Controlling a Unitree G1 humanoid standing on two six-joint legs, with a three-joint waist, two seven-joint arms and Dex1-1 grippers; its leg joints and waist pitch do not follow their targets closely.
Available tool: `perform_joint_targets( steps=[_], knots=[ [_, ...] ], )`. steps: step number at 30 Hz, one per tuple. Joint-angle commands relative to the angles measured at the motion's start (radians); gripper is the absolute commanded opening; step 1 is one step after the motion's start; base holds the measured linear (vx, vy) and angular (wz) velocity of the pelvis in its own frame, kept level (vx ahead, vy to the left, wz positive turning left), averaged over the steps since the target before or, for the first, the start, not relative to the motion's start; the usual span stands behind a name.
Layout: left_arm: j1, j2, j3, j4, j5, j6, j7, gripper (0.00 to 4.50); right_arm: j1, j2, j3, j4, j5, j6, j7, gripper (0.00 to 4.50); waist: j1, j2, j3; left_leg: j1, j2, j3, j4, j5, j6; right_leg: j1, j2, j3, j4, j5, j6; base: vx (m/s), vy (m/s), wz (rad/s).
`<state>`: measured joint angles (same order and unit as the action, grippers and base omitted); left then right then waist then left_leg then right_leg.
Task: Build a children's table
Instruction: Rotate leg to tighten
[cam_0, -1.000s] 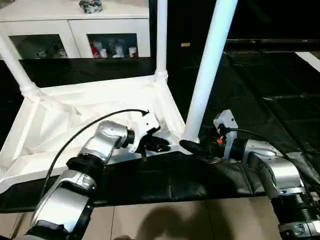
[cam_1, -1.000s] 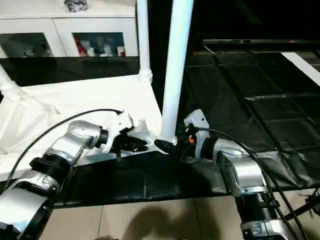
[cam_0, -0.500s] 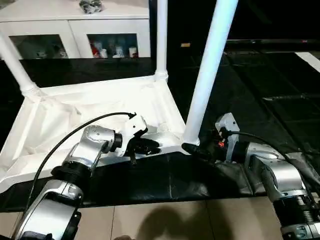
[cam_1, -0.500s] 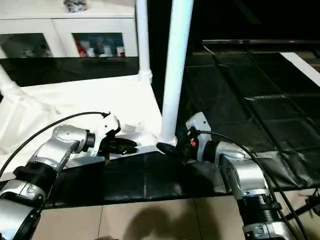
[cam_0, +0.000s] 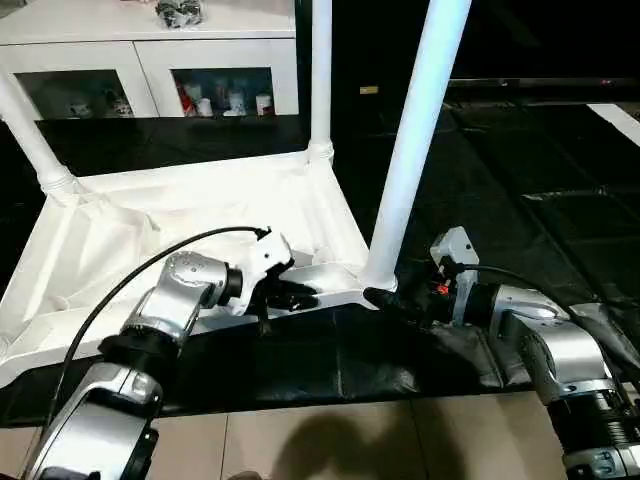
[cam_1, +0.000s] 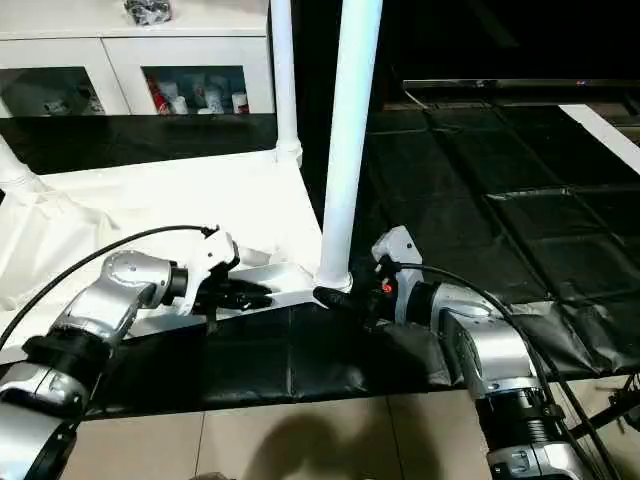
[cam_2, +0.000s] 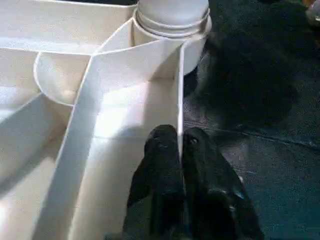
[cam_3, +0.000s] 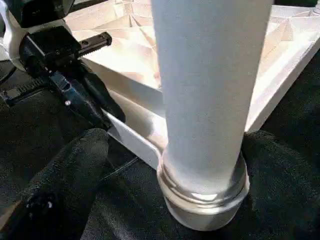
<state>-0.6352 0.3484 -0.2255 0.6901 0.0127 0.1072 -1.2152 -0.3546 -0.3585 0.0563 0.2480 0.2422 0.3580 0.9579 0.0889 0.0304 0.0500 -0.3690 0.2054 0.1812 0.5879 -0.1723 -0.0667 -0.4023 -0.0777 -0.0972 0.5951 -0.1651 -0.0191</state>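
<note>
Lying upside down on black mats (cam_0: 520, 180), the tabletop (cam_0: 180, 225) shows its ribbed underside, with three legs standing in corner sockets. The near leg (cam_0: 415, 130) rises from the corner closest to the robot. The left gripper (cam_2: 180, 150) is pinched tight on the thin near rim of the tabletop, one finger each side. The right gripper (cam_3: 175, 165) is spread wide around the base of the near leg, its fingers (cam_3: 65, 175) flanking the socket. A white cabinet (cam_0: 150, 60) stands behind.
</note>
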Motion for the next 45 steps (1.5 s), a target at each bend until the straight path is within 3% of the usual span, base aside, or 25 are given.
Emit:
perform_joint_targets(
  steps=[1, 14, 21, 26, 31, 32, 35, 45],
  knots=[
    [0.014, 0.011, -0.020, -0.007, 0.002, 0.001, -0.015, 0.03, -0.008, -0.011, 0.009, 0.005, -0.001, -0.013, 0.001, 4.50, 0.000, -0.005, -0.068, 0.012, 0.027, -0.009, -0.065, -0.218, 0.040, 0.053, -0.070, 0.051, -0.078, -0.285, -0.177, 0.000, 0.000, 0.00],
    [0.036, 0.029, -0.073, -0.031, 0.026, -0.038, -0.078, 0.03, -0.041, -0.039, 0.002, 0.052, -0.001, -0.035, 0.036, 4.50, 0.001, -0.007, -0.068, 0.012, 0.028, -0.007, -0.063, -0.204, 0.047, 0.053, -0.070, 0.051, -0.075, -0.279, -0.183, 0.000, 0.000, 0.00],
    [0.031, 0.033, -0.130, -0.022, 0.048, -0.097, -0.158, 0.03, -0.058, -0.116, 0.050, 0.065, 0.012, -0.098, 0.231, 4.50, 0.008, -0.011, -0.066, 0.013, 0.030, -0.007, -0.062, -0.223, 0.055, 0.054, -0.070, 0.051, -0.079, -0.316, -0.172, 0.000, 0.000, 0.00],
    [0.000, 0.048, -0.167, 0.005, 0.059, -0.151, -0.234, 0.03, -0.085, -0.146, 0.081, 0.082, 0.043, -0.074, 0.368, 4.50, 0.016, -0.012, -0.068, 0.014, 0.030, -0.007, -0.061, -0.223, 0.063, 0.054, -0.071, 0.051, -0.076, -0.307, -0.184, 0.000, 0.000, 0.00],
    [-0.041, 0.061, -0.187, 0.042, 0.071, -0.197, -0.291, 0.00, -0.114, -0.171, 0.124, 0.116, 0.039, -0.072, 0.476, 4.08, 0.024, -0.008, -0.069, 0.021, 0.033, -0.006, -0.061, -0.231, 0.055, 0.050, -0.071, 0.052, -0.075, -0.293, -0.199, 0.000, 0.000, 0.00],
    [-0.053, 0.060, -0.190, 0.055, 0.075, -0.210, -0.303, 0.00, -0.121, -0.178, 0.139, 0.131, 0.027, -0.080, 0.499, 3.79, 0.026, -0.008, -0.070, 0.019, 0.033, -0.006, -0.060, -0.227, 0.054, 0.052, -0.072, 0.052, -0.074, -0.288, -0.201, 0.000, 0.000, 0.00],
    [-0.071, 0.056, -0.192, 0.073, 0.075, -0.223, -0.316, 0.00, -0.128, -0.189, 0.163, 0.146, 0.013, -0.093, 0.536, 3.68, 0.027, -0.009, -0.071, 0.017, 0.032, -0.006, -0.059, -0.224, 0.054, 0.054, -0.071, 0.051, -0.072, -0.273, -0.207, 0.000, 0.000, 0.00],
    [-0.092, 0.053, -0.199, 0.117, 0.079, -0.257, -0.331, 0.00, -0.149, -0.179, 0.173, 0.185, 0.006, -0.114, 0.555, 2.84, 0.031, -0.010, -0.072, 0.016, 0.032, -0.007, -0.059, -0.220, 0.051, 0.055, -0.072, 0.050, -0.071, -0.279, -0.206, 0.000, 0.000, 0.00]
  ],
)
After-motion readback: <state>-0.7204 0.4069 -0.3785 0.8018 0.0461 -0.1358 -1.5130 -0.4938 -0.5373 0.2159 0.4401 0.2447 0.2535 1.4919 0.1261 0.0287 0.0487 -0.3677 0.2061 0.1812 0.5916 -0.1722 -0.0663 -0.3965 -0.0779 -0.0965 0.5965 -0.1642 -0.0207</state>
